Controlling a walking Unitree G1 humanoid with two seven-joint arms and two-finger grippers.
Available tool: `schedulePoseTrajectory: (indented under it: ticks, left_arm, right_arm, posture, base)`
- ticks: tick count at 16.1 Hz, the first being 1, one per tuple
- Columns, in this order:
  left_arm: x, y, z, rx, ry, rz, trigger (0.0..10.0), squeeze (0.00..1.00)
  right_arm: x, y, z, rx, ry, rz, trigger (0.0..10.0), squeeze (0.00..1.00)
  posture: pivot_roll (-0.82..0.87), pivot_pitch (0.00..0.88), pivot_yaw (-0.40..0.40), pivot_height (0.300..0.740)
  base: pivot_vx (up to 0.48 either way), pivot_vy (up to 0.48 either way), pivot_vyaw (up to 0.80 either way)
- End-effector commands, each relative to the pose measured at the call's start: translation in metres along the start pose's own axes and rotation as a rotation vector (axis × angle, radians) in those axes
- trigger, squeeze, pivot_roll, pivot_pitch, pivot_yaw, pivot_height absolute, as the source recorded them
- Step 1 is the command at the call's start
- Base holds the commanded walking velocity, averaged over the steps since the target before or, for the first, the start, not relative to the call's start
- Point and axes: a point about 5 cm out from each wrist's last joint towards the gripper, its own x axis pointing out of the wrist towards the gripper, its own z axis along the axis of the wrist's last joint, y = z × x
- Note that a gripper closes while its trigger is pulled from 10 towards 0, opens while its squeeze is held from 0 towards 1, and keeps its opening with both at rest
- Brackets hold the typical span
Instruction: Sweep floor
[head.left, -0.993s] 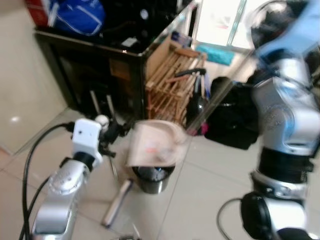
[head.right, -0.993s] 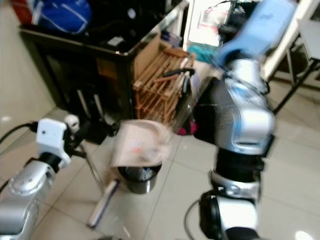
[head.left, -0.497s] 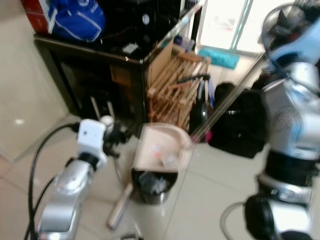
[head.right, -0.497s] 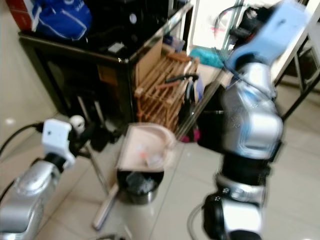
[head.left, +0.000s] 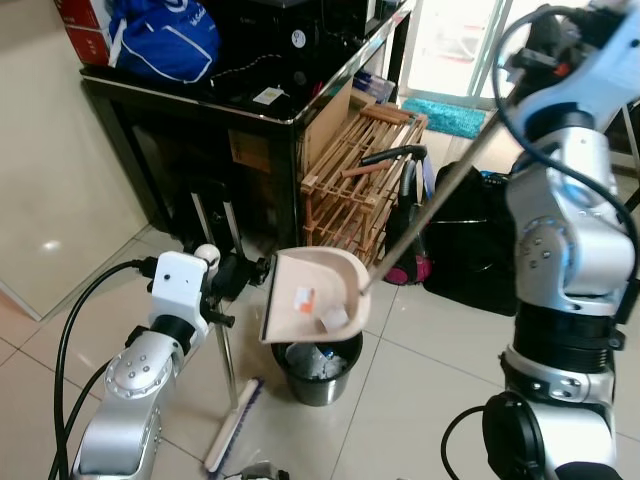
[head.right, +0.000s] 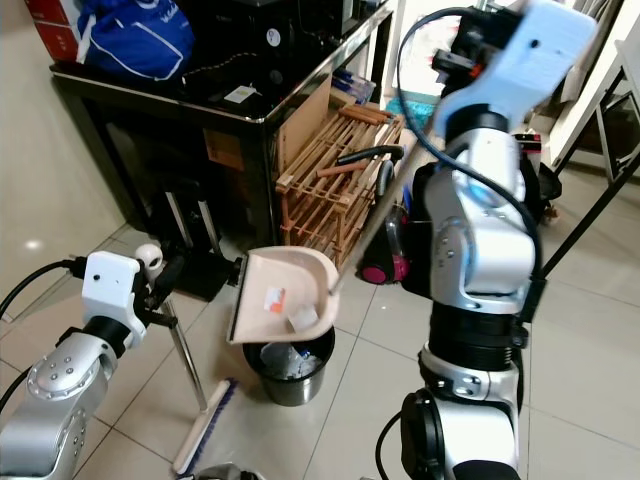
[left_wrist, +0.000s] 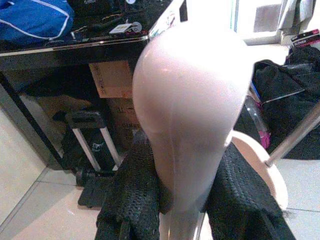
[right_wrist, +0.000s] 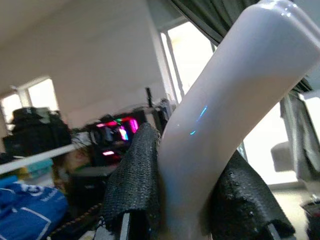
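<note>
Pink dustpan (head.left: 318, 300) above bin (head.left: 317, 366)

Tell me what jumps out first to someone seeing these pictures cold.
The beige dustpan stands out, tilted above the small black bin on the tiled floor, with scraps of litter lying in it. Its long handle runs up to the right gripper, jaws shut on it. To the left, the left gripper clamps the broom, whose brush head rests on the tiles beside the bin.
</note>
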Motion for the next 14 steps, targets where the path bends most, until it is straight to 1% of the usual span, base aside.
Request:
schedulePoseTrajectory:
  ticks: [1,4,5,7,9,12,14]
  left_arm:
    - [-0.001,0.001,0.004,0.017,-0.022,0.017,10.0,0.00]
    - [-0.003,0.002,0.003,0.020,-0.012,0.024,10.0,0.00]
    - [-0.003,0.002,0.003,0.021,-0.007,0.024,10.0,0.00]
    - [-0.004,0.002,0.002,0.022,-0.001,0.021,10.0,0.00]
    - [-0.004,0.002,0.002,0.022,0.001,0.021,10.0,0.00]
    - [-0.003,0.001,0.002,0.022,0.001,0.021,10.0,0.00]
    - [-0.002,0.002,0.001,0.021,0.003,0.023,10.0,0.00]
  right_arm:
    - [-0.002,0.005,0.002,-0.005,-0.045,0.025,10.0,0.00]
    - [-0.005,0.014,0.001,-0.050,-0.092,0.067,10.0,0.00]
    - [-0.007,0.019,0.001,-0.070,-0.119,0.096,10.0,0.00]
    - [-0.016,0.040,0.003,-0.127,-0.187,0.209,10.0,0.00]
    - [-0.024,0.052,0.001,-0.156,-0.229,0.285,10.0,0.00]
    - [-0.044,0.076,-0.004,-0.222,-0.300,0.430,10.0,0.00]
    - [-0.051,0.085,-0.007,-0.256,-0.334,0.486,10.0,0.00]
  posture:
    - [0.03,0.023,0.013,0.740]
    - [0.03,0.022,0.013,0.740]
    - [0.03,0.023,0.013,0.740]
    - [0.03,0.024,0.013,0.740]
    - [0.02,0.027,0.012,0.740]
    - [0.02,0.027,0.009,0.740]
    - [0.02,0.025,0.008,0.740]
  base:
    - [0.000,0.000,0.00]
    - [0.000,0.000,0.00]
    - [0.000,0.000,0.00]
    - [0.000,0.000,0.00]
    - [0.000,0.000,0.00]
    - [0.000,0.000,0.00]
    - [0.000,0.000,0.00]
